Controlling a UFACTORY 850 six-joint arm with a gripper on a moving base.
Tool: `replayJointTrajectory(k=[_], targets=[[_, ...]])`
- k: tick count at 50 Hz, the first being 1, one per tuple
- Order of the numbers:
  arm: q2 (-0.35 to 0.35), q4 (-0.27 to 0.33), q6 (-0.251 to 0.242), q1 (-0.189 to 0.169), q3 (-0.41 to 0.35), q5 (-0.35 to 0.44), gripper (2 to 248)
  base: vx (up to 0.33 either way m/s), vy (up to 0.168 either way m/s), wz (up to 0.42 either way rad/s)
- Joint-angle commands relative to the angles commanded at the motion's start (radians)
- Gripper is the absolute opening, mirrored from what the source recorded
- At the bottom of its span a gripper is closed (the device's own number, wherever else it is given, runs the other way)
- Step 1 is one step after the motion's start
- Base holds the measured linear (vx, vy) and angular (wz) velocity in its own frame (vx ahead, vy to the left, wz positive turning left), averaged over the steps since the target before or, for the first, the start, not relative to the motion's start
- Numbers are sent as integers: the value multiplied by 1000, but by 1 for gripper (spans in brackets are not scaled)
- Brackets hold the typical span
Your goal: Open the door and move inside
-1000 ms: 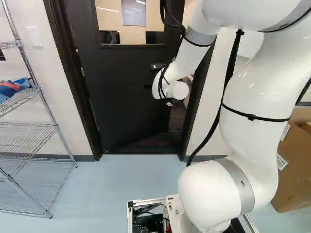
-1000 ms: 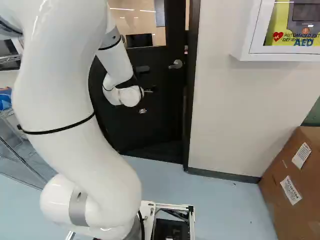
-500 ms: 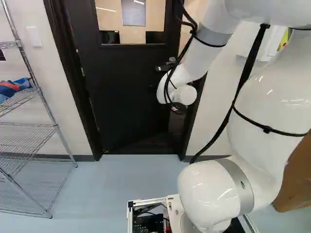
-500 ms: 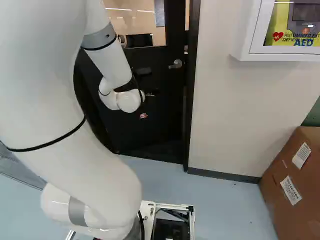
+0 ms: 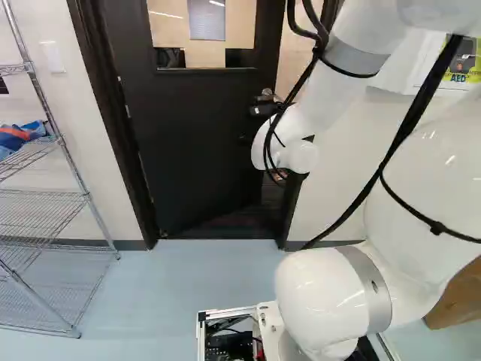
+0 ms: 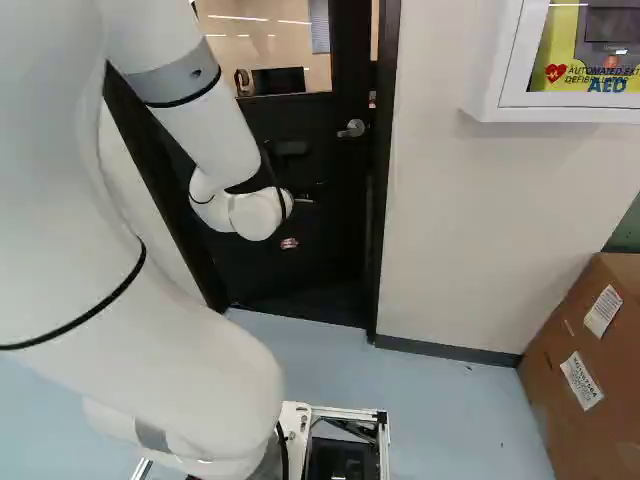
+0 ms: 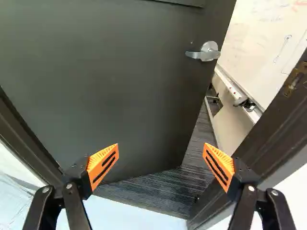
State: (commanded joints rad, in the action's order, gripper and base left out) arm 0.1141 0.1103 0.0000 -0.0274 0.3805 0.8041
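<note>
Orange pads (image 7: 103,165) are spread wide on the hand (image 7: 161,160), with nothing pinched between them. The arm (image 5: 319,90) has been drawn back toward the base (image 5: 225,310) and away from the door (image 7: 120,86) — neither base nor door has shifted. The door stands ahead of the hand, ajar, its lever handle (image 7: 204,52) ungripped; carpet (image 7: 158,191) is shown through the gap beside the frame (image 7: 268,134). The latch seems to be cleared — a wider push is probably needed before entry.

black door (image 5: 188,128), silver handle (image 7: 207,53), grey striped carpet (image 7: 153,189), pale blue floor (image 5: 188,278)
</note>
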Motion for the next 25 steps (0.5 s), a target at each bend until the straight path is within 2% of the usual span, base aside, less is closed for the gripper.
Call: replayJointTrajectory(k=[12, 25], targets=[[53, 0, 0, -28, -49, 0, 247, 0, 0, 0], [63, 0, 0, -35, -59, 0, 247, 0, 0, 0]])
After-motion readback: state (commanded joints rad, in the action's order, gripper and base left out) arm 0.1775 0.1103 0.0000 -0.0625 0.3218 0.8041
